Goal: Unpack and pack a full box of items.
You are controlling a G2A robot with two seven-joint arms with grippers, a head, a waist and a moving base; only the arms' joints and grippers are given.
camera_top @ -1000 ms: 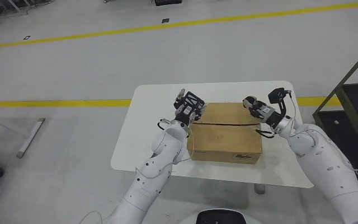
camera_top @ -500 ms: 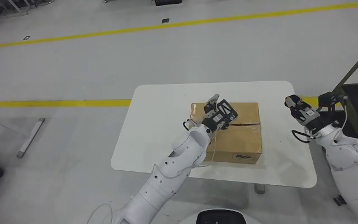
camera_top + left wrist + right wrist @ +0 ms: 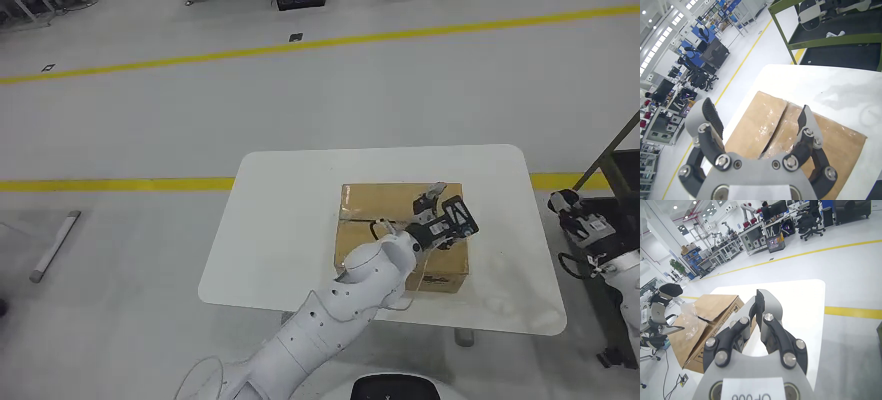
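On the white rounded table (image 3: 260,250), the brown cardboard box (image 3: 390,255) sat not yet opened, with the left gripper (image 3: 758,118) poised above it.

The left gripper's jaws stood spread and empty, straddling the taped centre seam (image 3: 776,124). That seam ran along the box's long axis, side to side across the table, and lay directly below and between the fingers. At the box's right end, crumpled clear tape (image 3: 689,321) and the flap edges stood slightly lifted. The right gripper (image 3: 757,306), jaws pressed together on nothing, hung well apart, beyond the table's right edge. The left arm looked much the nearer for prying a flap open.
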